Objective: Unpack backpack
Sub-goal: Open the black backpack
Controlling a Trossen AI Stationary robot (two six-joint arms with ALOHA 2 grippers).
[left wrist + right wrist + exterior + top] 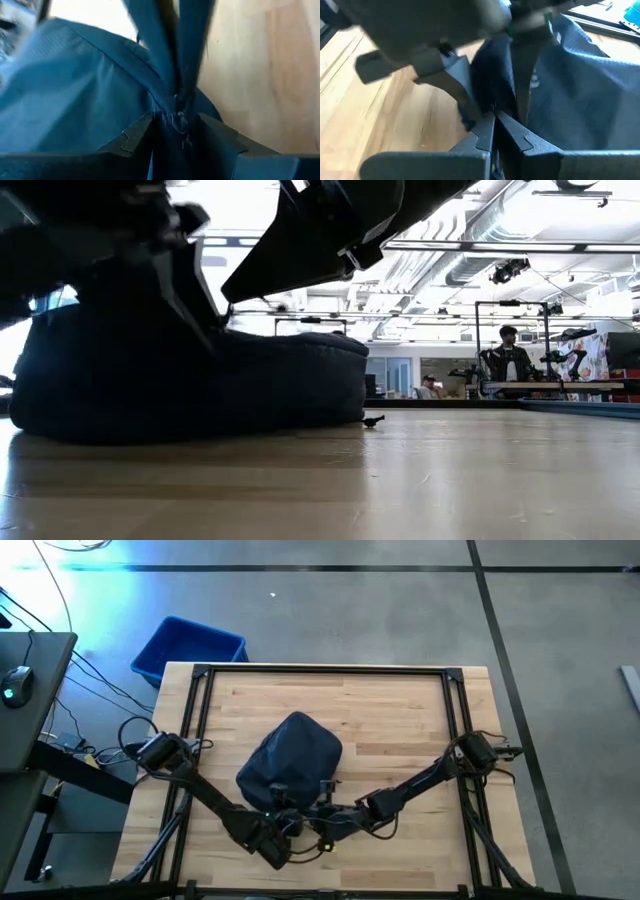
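Observation:
The dark navy backpack [292, 758] lies on its broad side in the middle of the wooden table [400, 720]; the low view shows it as a low mound [200, 380]. Both grippers meet at its near end. My left gripper [177, 137] is open, one finger on either side of the zipper seam [176, 119]. My right gripper [493, 122] is shut on dark fabric at that same seam, and the left gripper's finger [452, 82] stands close beside it. In the high view the two grippers [290, 827] [320, 812] crowd together. My left gripper has the raised zipper seam [172, 107] between its open fingers; whether either finger touches it, I cannot tell. My right gripper pinches a dark fold of the backpack [492, 97] at the zipper seam between its two fingertips. It comes slanting down from the table's near right. The fold rises from the fingertips while the bag's body stays on the table.
A blue bin [190, 648] stands on the floor beyond the table's far left corner. Black frame rails [320, 670] run along the table's edges. Bare wood lies right of and beyond the backpack. A small dark piece [373, 421] lies at the bag's foot. People [510, 355] stand far behind.

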